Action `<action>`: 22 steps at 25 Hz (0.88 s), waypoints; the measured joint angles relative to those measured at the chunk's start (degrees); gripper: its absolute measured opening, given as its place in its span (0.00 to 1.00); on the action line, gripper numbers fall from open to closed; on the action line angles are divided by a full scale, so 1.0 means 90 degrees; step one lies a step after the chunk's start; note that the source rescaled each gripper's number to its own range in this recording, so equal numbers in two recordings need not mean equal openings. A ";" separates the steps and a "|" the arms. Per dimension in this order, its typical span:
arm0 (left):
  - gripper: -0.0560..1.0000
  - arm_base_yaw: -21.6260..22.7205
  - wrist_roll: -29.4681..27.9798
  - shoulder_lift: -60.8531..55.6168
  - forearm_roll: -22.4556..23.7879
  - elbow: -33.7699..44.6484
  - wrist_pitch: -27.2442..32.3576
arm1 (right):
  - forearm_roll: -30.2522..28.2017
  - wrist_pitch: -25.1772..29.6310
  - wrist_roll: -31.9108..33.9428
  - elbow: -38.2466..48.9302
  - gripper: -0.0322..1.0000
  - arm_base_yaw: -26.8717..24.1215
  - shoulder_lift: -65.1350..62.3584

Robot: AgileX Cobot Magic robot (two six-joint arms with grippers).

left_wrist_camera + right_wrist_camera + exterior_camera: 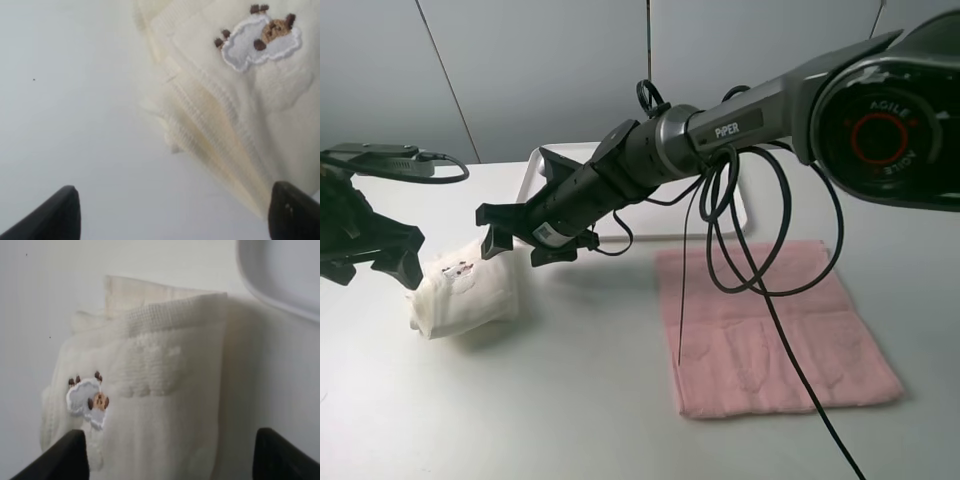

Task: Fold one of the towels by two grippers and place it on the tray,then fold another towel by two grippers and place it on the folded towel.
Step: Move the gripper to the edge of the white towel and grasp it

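Left end effector (375, 262) released, jaws wide, nothing between them, just beside the cream towel (470, 290). I see that towel folded into a thick bundle on the bench (520, 400), outside the tray (538, 170), sheep patch facing up. Right end effector (505, 235) reaches across over the bundle's tray-side end, jaws spread, gripping nothing. Tray sits behind the arm. Pink towel (770, 330) lies flat at right.

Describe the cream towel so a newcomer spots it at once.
Start at the white tray at the back of the table. Left and in front of it lies a bunched cream towel. Unlike the flat pink towel on the right, it bears a small embroidered animal patch.
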 joint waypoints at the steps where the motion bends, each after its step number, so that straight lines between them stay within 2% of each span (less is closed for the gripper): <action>1: 0.97 0.0000 0.0005 0.0000 -0.0034 0.0000 0.0025 | -0.0090 0.0000 0.0095 -0.0118 0.74 0.0048 0.0070; 9: 0.97 0.0000 0.0029 0.0000 -0.0103 0.0000 0.0174 | -0.1713 0.0023 0.1373 -0.0966 0.74 0.0214 0.0525; 17: 0.97 0.0000 0.0069 0.0000 -0.0126 0.0000 0.0130 | -0.1945 0.0111 0.1643 -0.1167 0.67 0.0416 0.0714; 19: 0.97 0.0000 0.0081 0.0000 -0.0126 0.0000 0.0130 | -0.1978 0.0111 0.1722 -0.1167 0.60 0.0428 0.0739; 21: 0.97 0.0000 0.0081 0.0000 -0.0126 0.0000 0.0130 | -0.2033 0.0124 0.1825 -0.1167 0.47 0.0428 0.0752; 22: 0.97 0.0000 0.0094 0.0000 -0.0126 0.0000 0.0130 | -0.2042 0.0134 0.1866 -0.1167 0.37 0.0428 0.0765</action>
